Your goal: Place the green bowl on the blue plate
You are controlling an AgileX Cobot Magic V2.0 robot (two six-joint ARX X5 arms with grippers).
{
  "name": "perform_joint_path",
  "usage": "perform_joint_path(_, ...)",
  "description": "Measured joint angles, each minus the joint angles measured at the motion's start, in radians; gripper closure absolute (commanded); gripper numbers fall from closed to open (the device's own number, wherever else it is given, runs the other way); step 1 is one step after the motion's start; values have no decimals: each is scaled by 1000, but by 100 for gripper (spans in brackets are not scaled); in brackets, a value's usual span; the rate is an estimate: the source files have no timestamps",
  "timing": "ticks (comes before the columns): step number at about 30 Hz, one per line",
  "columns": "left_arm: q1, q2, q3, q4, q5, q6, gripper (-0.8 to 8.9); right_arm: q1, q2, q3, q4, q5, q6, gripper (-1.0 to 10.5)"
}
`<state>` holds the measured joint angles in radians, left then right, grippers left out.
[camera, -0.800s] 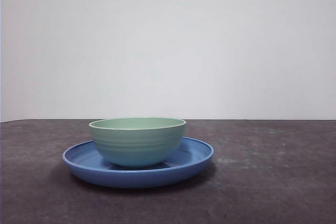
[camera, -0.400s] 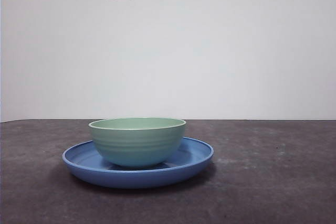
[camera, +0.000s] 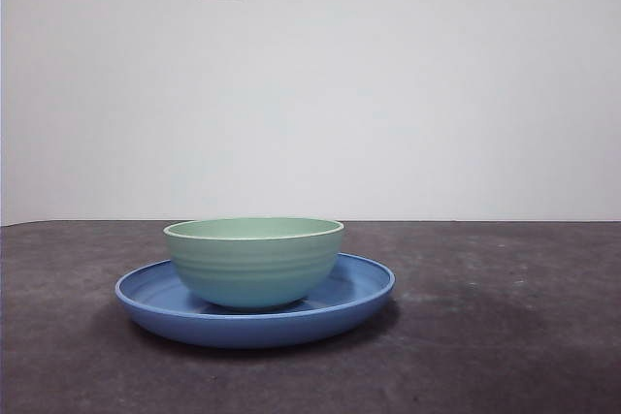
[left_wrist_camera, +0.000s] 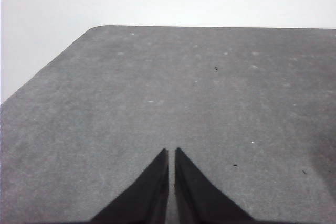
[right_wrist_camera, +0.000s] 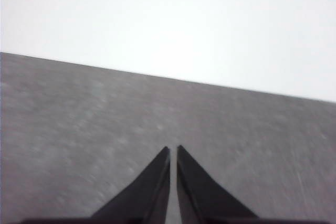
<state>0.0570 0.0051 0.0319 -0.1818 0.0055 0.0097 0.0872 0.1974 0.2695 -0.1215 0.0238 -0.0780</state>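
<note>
Looking done — green bowl [camera: 253,261] sitting upright inside the blue plate [camera: 361,290], a bit left of its centre, base on the plate floor. Nothing touching it. Left gripper [left_wrist_camera: 171,151] and right gripper [right_wrist_camera: 173,149] both hanging over bare worktop [camera: 505,336], jaws clenched on nothing, bowl and plate out of both wrist views. Nothing left to place — only parking the arms, judging by this.

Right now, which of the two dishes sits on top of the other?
The green bowl: the narrower, deeper dish, standing upright inside the wide, shallow blue plate.
</note>
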Motion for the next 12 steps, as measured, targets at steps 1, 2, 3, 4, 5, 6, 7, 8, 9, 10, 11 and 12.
perform_joint_path(1,0,0,0,0,0,0,793,-19,-23,-44,9,0,-1,927)
perform_joint_path(2,0,0,0,0,0,0,793,-36,-45,-83,11,0,-1,927)
perform_joint_path(3,0,0,0,0,0,0,793,-50,-63,-113,11,0,-2,927)
perform_joint_path(4,0,0,0,0,0,0,793,-65,-82,-142,11,0,-2,927)
perform_joint_path(5,0,0,0,0,0,0,793,-77,-100,-166,11,0,-2,927)
perform_joint_path(6,0,0,0,0,0,0,793,-86,-114,-183,12,0,-2,927)
perform_joint_path(7,0,0,0,0,0,0,793,-93,-129,-201,14,1,-2,927)
perform_joint_path(8,0,0,0,0,0,0,793,-96,-143,-216,17,2,-1,927)
perform_joint_path(9,0,0,0,0,0,0,793,-96,-154,-229,18,2,1,927)
perform_joint_path(10,0,0,0,0,0,0,793,-96,-163,-241,18,2,2,927)
perform_joint_path(11,0,0,0,0,0,0,793,-96,-171,-251,17,2,4,927)
perform_joint_path(12,0,0,0,0,0,0,793,-96,-177,-254,3,2,4,927)
